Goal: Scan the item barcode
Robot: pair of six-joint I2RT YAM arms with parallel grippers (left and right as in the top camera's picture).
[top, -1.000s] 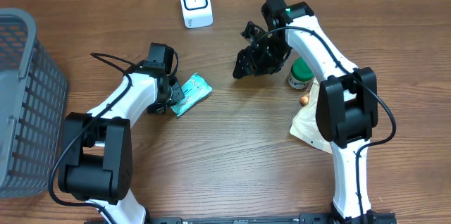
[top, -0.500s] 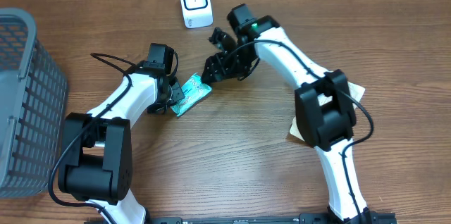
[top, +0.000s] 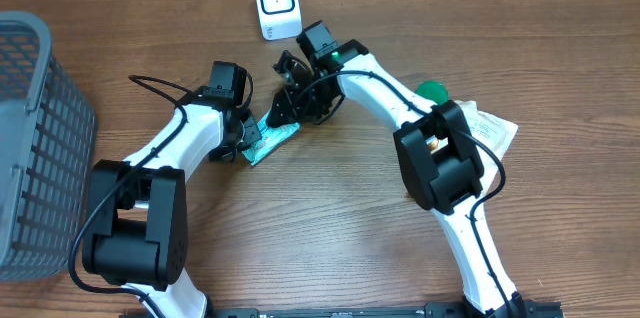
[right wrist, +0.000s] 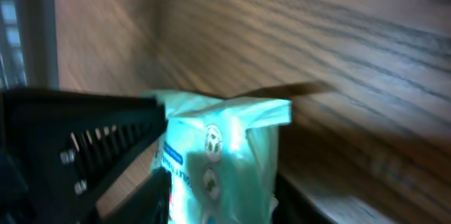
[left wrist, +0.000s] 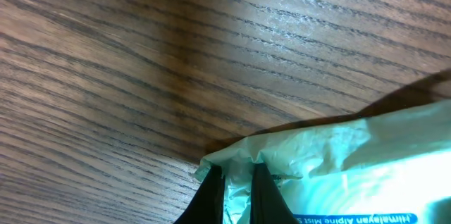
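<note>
The item is a teal plastic packet (top: pixel 276 134) lying on the wooden table between the two arms. My left gripper (top: pixel 250 139) is shut on the packet's crinkled left end; the left wrist view shows its black fingertips (left wrist: pixel 262 194) pinching the film of the packet (left wrist: pixel 352 160). My right gripper (top: pixel 287 113) reaches down onto the packet's upper right end. Seen from the right wrist, the packet (right wrist: pixel 225 146) fills the gap between the two dark fingers (right wrist: pixel 156 197), which are still closing. The white barcode scanner (top: pixel 277 4) stands at the table's back edge, just above the right gripper.
A grey mesh basket (top: pixel 40 128) fills the left edge. A green-lidded jar (top: pixel 432 91) and a white plastic bag (top: pixel 495 130) lie to the right behind the right arm. The left arm's black body (right wrist: pixel 70 146) sits close beside the packet in the right wrist view.
The right arm has swung left from the jar across the table to the packet, and its jaws have narrowed around the packet. The left arm and the packet have stayed put.
</note>
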